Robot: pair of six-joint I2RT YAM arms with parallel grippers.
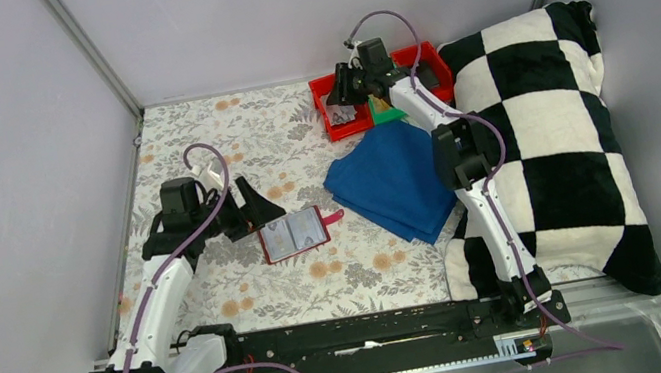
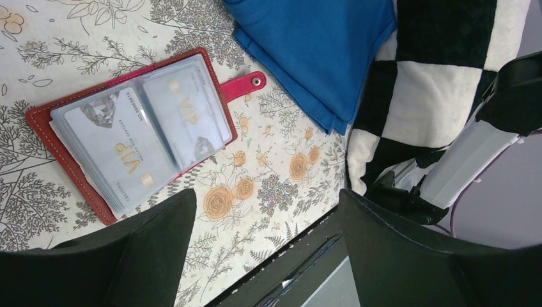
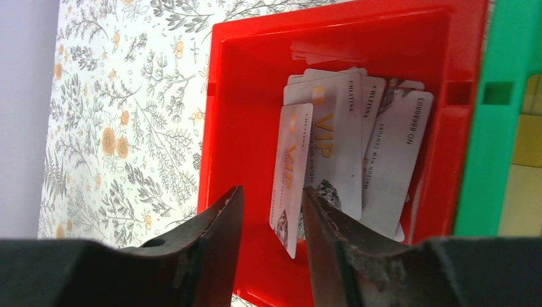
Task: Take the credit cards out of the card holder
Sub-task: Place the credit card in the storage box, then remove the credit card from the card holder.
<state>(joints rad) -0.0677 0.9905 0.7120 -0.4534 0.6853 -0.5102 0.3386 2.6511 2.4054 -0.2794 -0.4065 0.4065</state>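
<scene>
Card holder [image 1: 294, 235]: red, lying open and flat on the floral table cover [image 1: 197, 138], just beside the left gripper; strap tab [image 2: 243, 86] points toward the blue cloth [image 1: 392, 181].
Credit cards, in holder [image 2: 185, 112]: pale "VIP" cards under clear sleeves, one on each page.
Credit cards, in red bin [image 3: 339, 141]: several pale ones, overlapping loosely, at the far edge of the table.
Left gripper [image 2: 265, 195]: jaws spread wide, nothing between them, well above the table near the holder.
Right gripper [image 3: 273, 192]: over the red bin [image 3: 243, 96], jaws part-way apart; one card stands on edge in the gap, contact cannot be told.
Neighbours: green bin [image 3: 492, 128] against the red one; checkered pillow [image 1: 552, 139] at right.
</scene>
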